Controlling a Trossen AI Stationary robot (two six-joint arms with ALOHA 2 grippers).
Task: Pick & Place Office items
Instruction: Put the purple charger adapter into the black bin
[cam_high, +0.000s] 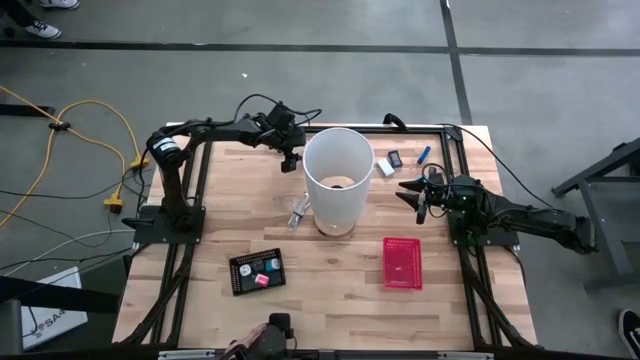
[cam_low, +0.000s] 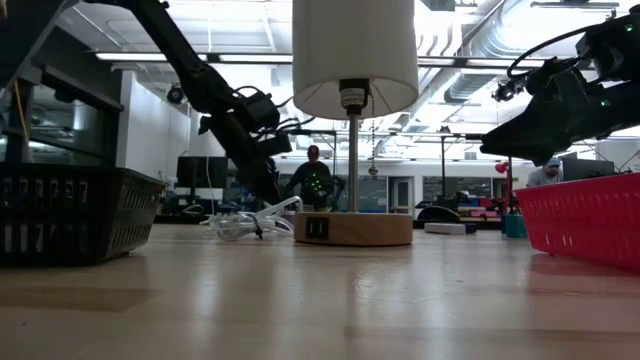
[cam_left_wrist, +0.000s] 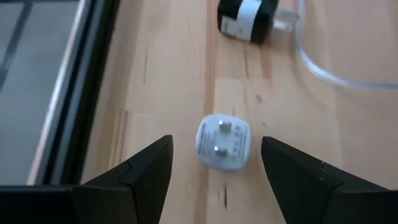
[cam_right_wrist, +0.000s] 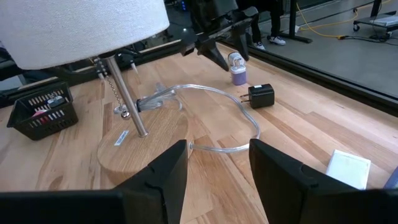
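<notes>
Wooden slats form the table top (cam_high: 330, 270), with a white-shaded lamp (cam_high: 338, 170) on a round wooden base (cam_right_wrist: 140, 146) near its centre. The left gripper (cam_left_wrist: 216, 163) hangs low at about 11 o'clock from the lamp, fingers spread wide and pinching nothing. Between its fingertips, on the wood, stands a small white and lilac plug-shaped piece (cam_left_wrist: 223, 142), prongs facing the wrist camera. Just beyond it lies a black adapter block (cam_right_wrist: 260, 96), joined to a clear cable (cam_right_wrist: 227, 102) that loops back to the lamp base.

The right gripper (cam_right_wrist: 217, 163) hovers at 3 o'clock from the lamp, fingers partly spread and empty. A white flat block (cam_high: 385, 167), a black small piece (cam_high: 396, 158) and a short blue stick (cam_high: 424, 154) lie at 1 o'clock. A red mesh basket (cam_high: 402, 263) sits at 5 o'clock; a black tray (cam_high: 257, 271) holding pink, teal and white bits sits at 7 o'clock.
</notes>
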